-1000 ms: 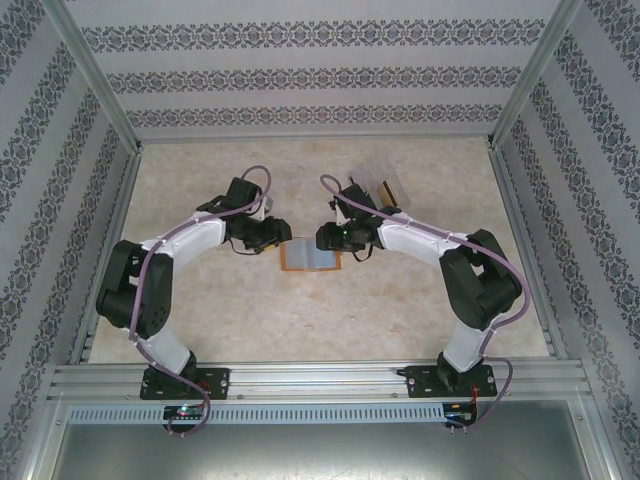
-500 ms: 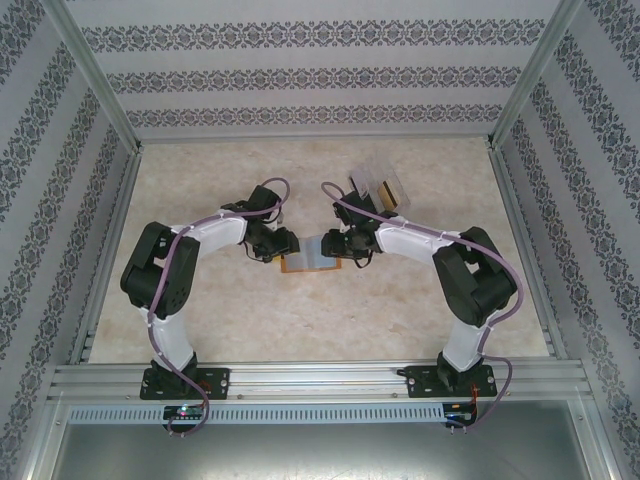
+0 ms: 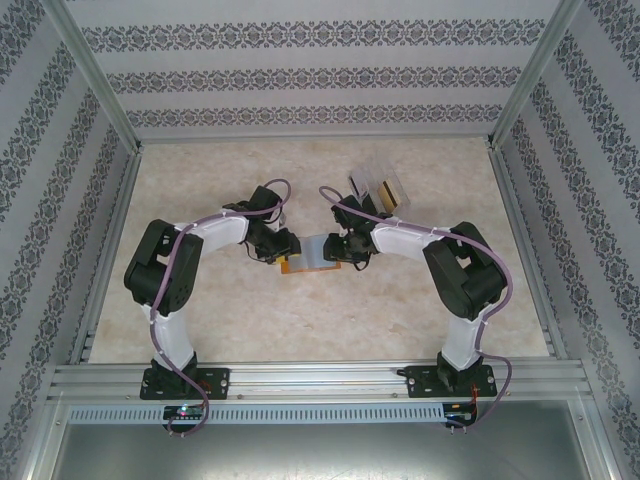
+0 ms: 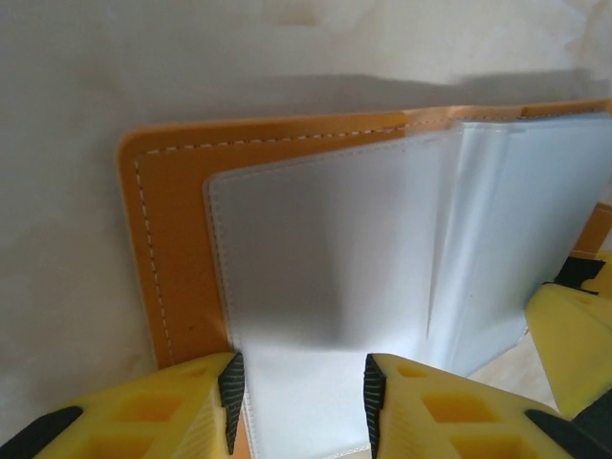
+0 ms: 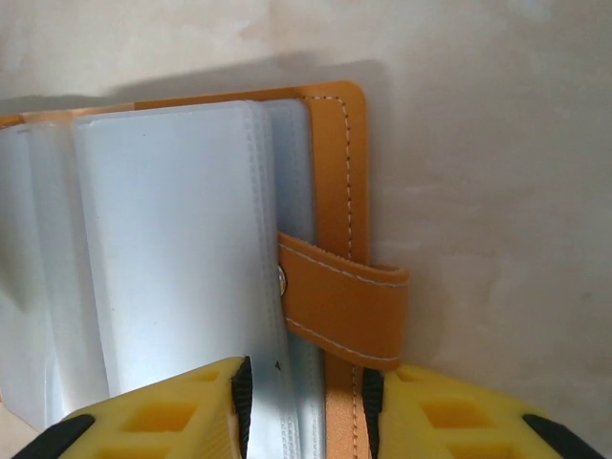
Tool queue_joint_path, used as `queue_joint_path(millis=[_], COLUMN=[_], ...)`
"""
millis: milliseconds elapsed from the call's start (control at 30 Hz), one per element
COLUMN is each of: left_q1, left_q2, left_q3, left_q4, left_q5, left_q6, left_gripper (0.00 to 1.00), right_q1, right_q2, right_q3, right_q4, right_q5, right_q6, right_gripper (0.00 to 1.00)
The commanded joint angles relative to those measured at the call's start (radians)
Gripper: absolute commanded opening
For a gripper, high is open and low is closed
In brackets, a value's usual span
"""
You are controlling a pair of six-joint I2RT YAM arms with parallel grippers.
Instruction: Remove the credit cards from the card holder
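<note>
Evidently both arms were folded inward over the middle of the table [image 3: 200, 300], elbows pushed out and wrists tipped down, so that the 2 grippers faced each other across the card holder [image 3: 312, 254]. The left gripper [image 3: 286, 243] sat at the holder's left edge and the right gripper [image 3: 336, 246] at its right edge.

From the left wrist I saw that gripper's yellow fingers [image 4: 191, 402] parted, clamping nothing, with the near edge of a frosted plastic sleeve [image 4: 325, 277] lying in the gap. The right gripper's jaws stood apart as well, straddling the sleeves' edge just beside the orange tab [image 5: 344, 306], which lay folded over the cover's right border.

The holder lay open and flat on the table, sleeves up. I could not tell whether any credit cards were in them.

A clear plastic box [image 3: 378, 188] stood behind the right wrist, near it, with something dark and gold-toned inside.
</note>
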Motion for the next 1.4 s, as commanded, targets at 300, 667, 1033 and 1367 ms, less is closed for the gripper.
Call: queue_joint_path(millis=[300, 667, 1033, 1367], left_q1=[-0.015, -0.008, 0.092, 0.171], left_q2=[0.041, -0.057, -0.324, -0.649], left_q3=[0.021, 0.036, 0.009, -0.116], left_q4=[0.049, -0.044, -0.150, -0.160], left_q5=[0.085, -0.015, -0.278, -0.830], left_q6=[0.025, 0.086, 0.121, 0.154], left_gripper=[0.19, 0.28, 0.64, 0.99], right_q1=[0.017, 0.018, 0.015, -0.095], right_q2=[-0.008, -0.073, -0.311, -0.720], right_q3=[0.005, -0.001, -0.077, -0.229], right_q4=[0.017, -0.007, -0.003, -0.007], right_q5=[-0.045, 0.002, 0.208, 0.653], right_q6=[-0.004, -0.014, -0.065, -0.243], right_gripper=[0.30, 0.29, 0.54, 0.97])
